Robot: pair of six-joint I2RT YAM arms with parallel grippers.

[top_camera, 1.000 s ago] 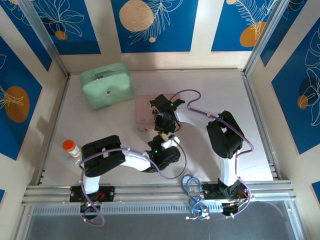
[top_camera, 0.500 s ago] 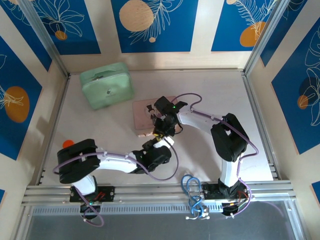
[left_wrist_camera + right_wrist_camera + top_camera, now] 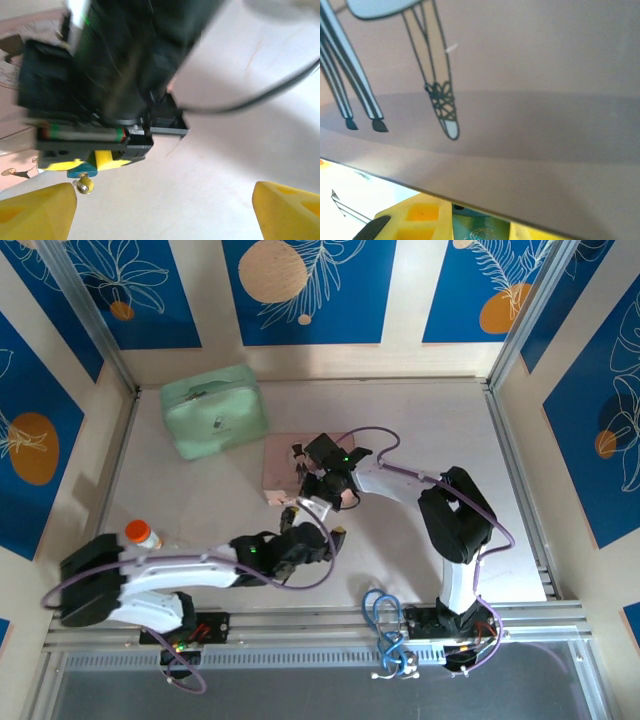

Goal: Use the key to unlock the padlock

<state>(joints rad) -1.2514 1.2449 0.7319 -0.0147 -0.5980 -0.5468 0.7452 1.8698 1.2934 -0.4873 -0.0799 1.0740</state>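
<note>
Top external shows both arms meeting near the middle of the table, at the near right corner of the pink tin. The right gripper comes in from the right side, and the left gripper reaches up from the near left edge to sit just beside it on the near side. In the left wrist view the right gripper hangs fingers-down over bare table beside the tin, and its 2 yellow fingers are clamped on the padlock. The blue body is pinched between them and a small brass-coloured end, likely the key's head, pokes out below, so the padlock's long axis runs roughly upright, brass-coloured end toward the table. From the right wrist a blue-green sliver of it shows between the fingers, hard against the tin's printed wall. The left gripper's 2 yellow fingertips stand wide apart at the bottom corners of its own view, with nothing between them. I cannot make out the key in any other view. The padlock lies ahead of the left gripper, above and well left of the midline between its fingertips, so the left arm is the nearer free one. By my reading, it would have to shift left and come down to meet that brass-coloured end, and the key already seems to be in the padlock.
</note>
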